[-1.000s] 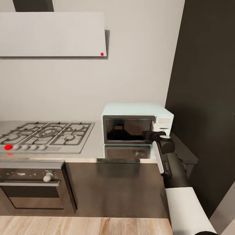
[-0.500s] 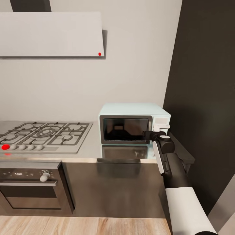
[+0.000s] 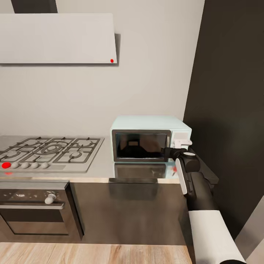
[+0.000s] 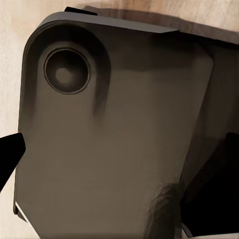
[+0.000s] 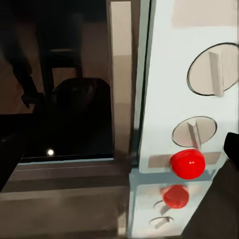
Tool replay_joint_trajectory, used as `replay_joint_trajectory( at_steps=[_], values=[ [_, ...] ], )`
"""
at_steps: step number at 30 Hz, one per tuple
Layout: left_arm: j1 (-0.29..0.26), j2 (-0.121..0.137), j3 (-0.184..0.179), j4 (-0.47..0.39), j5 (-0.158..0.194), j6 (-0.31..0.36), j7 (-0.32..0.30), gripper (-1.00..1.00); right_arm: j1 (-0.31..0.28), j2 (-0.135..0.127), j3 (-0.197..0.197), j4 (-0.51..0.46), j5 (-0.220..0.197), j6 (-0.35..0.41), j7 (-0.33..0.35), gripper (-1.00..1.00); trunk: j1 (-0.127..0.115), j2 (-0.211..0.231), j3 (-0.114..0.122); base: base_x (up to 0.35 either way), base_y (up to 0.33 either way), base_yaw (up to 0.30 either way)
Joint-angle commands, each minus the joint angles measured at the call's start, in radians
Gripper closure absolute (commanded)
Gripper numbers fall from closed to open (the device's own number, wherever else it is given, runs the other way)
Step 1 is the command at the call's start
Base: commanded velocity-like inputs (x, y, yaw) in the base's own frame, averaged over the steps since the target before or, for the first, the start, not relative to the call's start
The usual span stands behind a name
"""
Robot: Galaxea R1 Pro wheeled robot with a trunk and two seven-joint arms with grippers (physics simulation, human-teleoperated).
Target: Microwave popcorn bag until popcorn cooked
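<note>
The pale blue microwave (image 3: pixel 148 126) stands on the steel-grey countertop (image 3: pixel 102 167) against the wall, its dark glass door (image 3: pixel 141 145) closed. My right gripper (image 3: pixel 169 151) is at the door's right edge, just in front of the white knob panel (image 3: pixel 181 141). In the right wrist view the gripper (image 5: pixel 119 149) is open, with dark fingertips (image 5: pixel 10 149) at both borders. The panel (image 5: pixel 164 84) there has two knobs and a lit red round light (image 5: pixel 187 163). The popcorn bag is hidden; a dim rounded reflection of the robot shows in the glass. My left gripper (image 4: pixel 119 159) hangs open by the robot's dark body.
A steel gas hob (image 3: pixel 49 152) takes up the countertop's left part, under a flat white hood (image 3: pixel 58 38). The built-in oven (image 3: pixel 35 209) is below it, beside dark glossy cabinet fronts (image 3: pixel 128 212). A tall dark cabinet (image 3: pixel 231 110) rises directly right of the microwave. Wood floor (image 3: pixel 91 253) lies below.
A red glow now shows on the countertop under the microwave's panel. My right gripper has shifted slightly right along the microwave front. The view slid a little between the earliest frame and the following one.
</note>
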Motion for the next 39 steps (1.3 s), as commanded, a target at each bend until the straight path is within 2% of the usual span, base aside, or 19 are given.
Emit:
replay_joint_trajectory(
  at_steps=[1,39],
  values=[
    [0.000,0.000,0.001,-0.002,0.006,-0.002,0.000,-1.00,-0.001,0.000,-0.002,-0.001,0.012,0.004,0.005,-1.00,0.000,0.000,-0.001,0.000,0.000,0.000],
    [0.000,0.007,-0.001,-0.001,0.005,-0.002,0.000,-1.00,-0.001,0.001,0.003,-0.002,0.018,-0.004,-0.003,-1.00,0.000,0.000,-0.001,0.074,0.000,0.000]
  ],
)
